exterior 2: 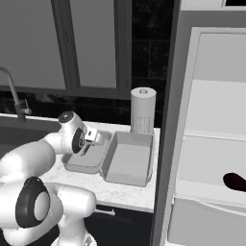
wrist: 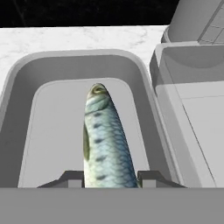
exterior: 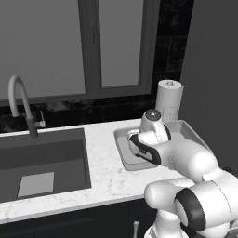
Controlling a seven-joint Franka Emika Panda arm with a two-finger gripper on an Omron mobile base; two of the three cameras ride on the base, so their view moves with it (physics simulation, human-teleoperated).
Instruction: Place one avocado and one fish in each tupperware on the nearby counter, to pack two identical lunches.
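While my pincer (wrist: 110, 178) grips the fish (wrist: 105, 140) | it hangs over the left tupperware (wrist: 26, 78) on the bench (exterior: 104, 172) | aligned lengthwise to fit inside.

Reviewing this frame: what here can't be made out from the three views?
- Fish tail: cut off at the hand view's bottom, between the gripper fingertips.
- Dark object on the fridge shelf: cut by the right base view's edge, unidentifiable.
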